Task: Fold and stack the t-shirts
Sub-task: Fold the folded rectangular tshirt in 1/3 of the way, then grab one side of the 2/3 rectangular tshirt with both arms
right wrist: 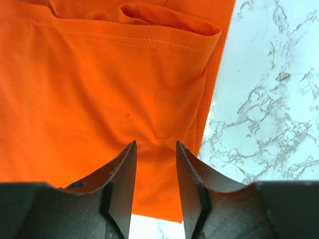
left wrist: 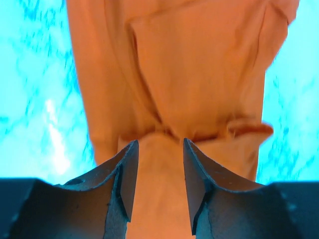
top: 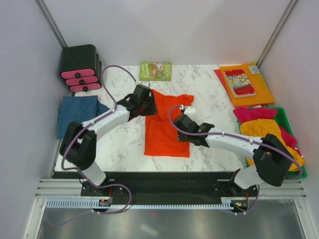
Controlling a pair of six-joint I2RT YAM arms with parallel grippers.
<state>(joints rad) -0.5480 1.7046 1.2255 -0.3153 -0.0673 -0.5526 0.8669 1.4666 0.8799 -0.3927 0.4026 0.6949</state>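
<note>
Looking at the orange-red t-shirt first: flat on the marble table, right under both grippers, narrowed to a long strip with one sleeve sticking out just ahead of the right gripper. Seems about halfway folded, with the bottom hem already folded up crosswise and another fold to go. Left gripper jaws spread, cloth below and nothing pinched. Same on the right, parted over the shirt's edge. Teal-blue t-shirt well out past the left gripper's outer side, lying flat, folded into a rough rectangle. Mustard-yellow and pink t-shirts heaped in the green bin, well outside the right gripper, untouched by the look of it. No stack yet. Beyond both grippers: green book, comic book on an orange folder. Cover text too small to read.
</note>
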